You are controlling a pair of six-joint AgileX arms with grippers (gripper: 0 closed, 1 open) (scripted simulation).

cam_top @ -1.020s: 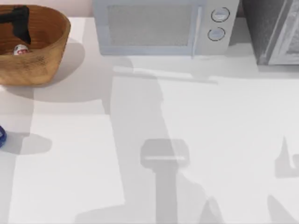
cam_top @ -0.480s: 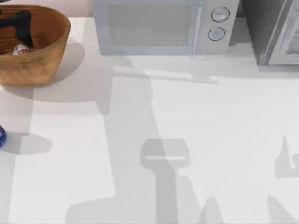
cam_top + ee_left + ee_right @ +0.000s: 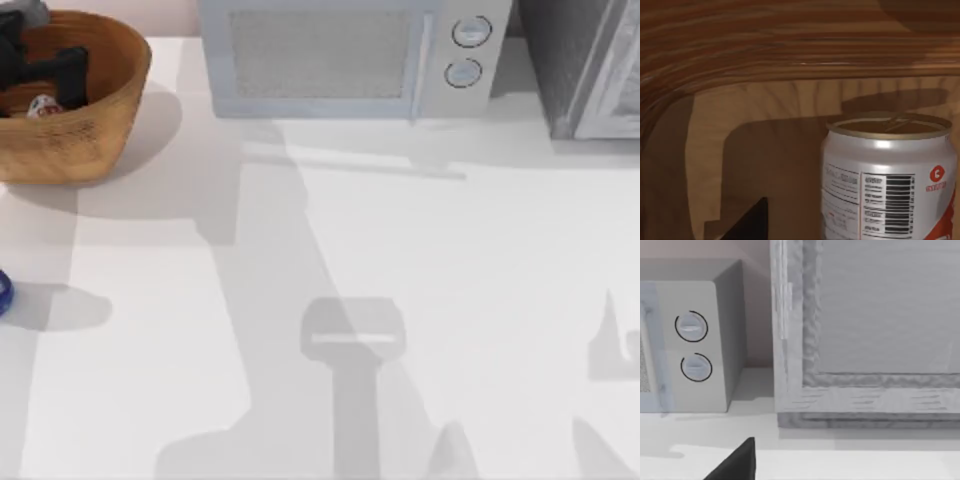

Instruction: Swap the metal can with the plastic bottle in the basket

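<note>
The orange-brown woven basket (image 3: 100, 120) stands at the table's far left corner. Inside it sits the metal can (image 3: 38, 106), white with red marks, upright on the basket floor. My left gripper (image 3: 55, 80) is down inside the basket just above and beside the can, open and holding nothing. In the left wrist view the can (image 3: 890, 180) looms close, with one black fingertip (image 3: 747, 225) apart from it and the ribbed basket wall (image 3: 765, 50) behind. The plastic bottle (image 3: 3, 292) shows as a blue sliver at the table's left edge. My right arm is parked; its fingertip (image 3: 735, 462) shows low in the right wrist view.
A white microwave (image 3: 340, 55) stands along the back edge, right of the basket. A grey cabinet (image 3: 590, 65) fills the back right corner. The white table (image 3: 400, 300) carries arm shadows.
My left gripper has shifted right and turned inside the basket, closing on the can. The arm's shadow on the table swung with it. Can and bottle have not moved.
</note>
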